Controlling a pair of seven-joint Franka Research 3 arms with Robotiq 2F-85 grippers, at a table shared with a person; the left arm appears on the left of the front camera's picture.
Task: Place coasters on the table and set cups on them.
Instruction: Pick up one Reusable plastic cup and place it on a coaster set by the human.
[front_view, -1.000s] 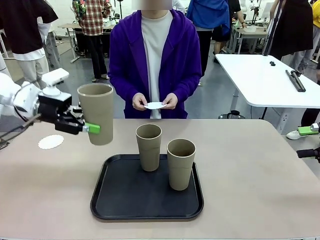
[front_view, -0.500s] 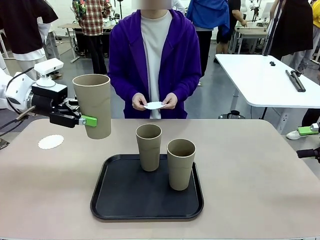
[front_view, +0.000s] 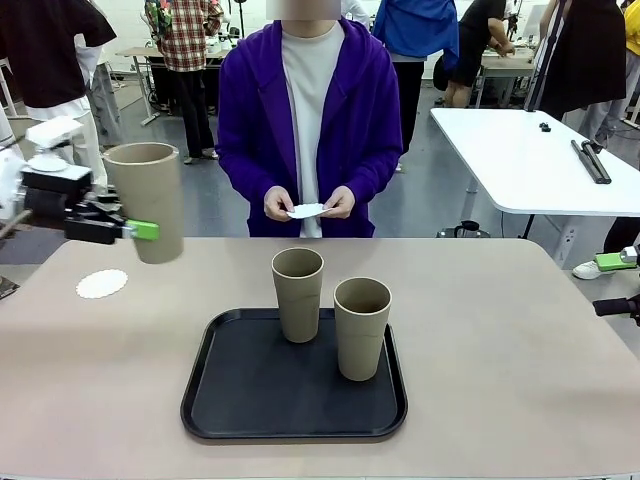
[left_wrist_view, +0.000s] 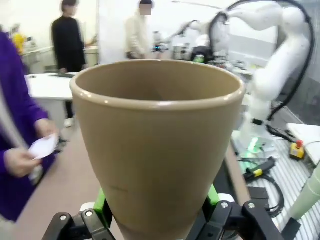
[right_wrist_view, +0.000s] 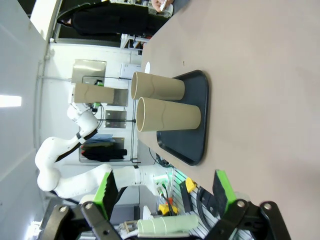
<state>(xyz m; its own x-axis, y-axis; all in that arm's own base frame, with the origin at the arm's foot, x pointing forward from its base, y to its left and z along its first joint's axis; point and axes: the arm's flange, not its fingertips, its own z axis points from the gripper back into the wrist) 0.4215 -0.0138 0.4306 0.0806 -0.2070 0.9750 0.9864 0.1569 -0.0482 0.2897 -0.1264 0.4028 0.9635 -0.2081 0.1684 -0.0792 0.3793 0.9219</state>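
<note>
At the frame's left edge the left gripper (front_view: 143, 230) clamps a tall, matte tan tapered cup (front_view: 146, 200) held up beside a lacy white coaster (front_view: 102, 283) on the smooth beige table (front_view: 520, 350); two matching cups (front_view: 298, 292) (front_view: 361, 326) stand in the black rounded tray (front_view: 240, 400); the right gripper (right_wrist_view: 165, 192) gapes wide, empty

Fixed front camera facing person (front_view: 310, 120) across table (front_view: 500, 350); sideways right wrist view sharing tray (front_view: 250, 390).

No legible text, label or number anywhere.

Two cups (front_view: 298, 293) on tray (front_view: 230, 400); coaster (front_view: 102, 284) left of tray
</note>
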